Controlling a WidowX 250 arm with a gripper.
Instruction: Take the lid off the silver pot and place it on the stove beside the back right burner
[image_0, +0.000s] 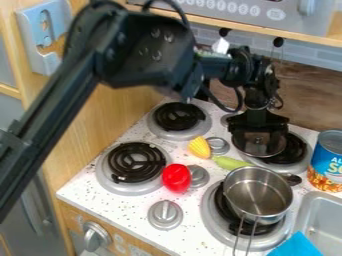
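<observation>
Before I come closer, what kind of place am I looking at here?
It looks like a kitchen, probably a toy one: coil burners on a speckled stovetop, a steel saucepan on one of them, and a sink alongside.

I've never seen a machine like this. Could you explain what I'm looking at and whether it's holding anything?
There is one picture, from a fixed camera looking down at a slant. The machine is a black robot arm, coming in from the lower left. At its end hangs the gripper, its "hand".

Below is a toy stove top with four dark coil burners. The gripper is at a metal pan over the back right burner; I can't tell whether it holds it. A silver pot stands on the front right one. Left of the pans lie a yellow and green toy corn cob and a red toy piece. To the right are a blue can and part of a sink.
</observation>
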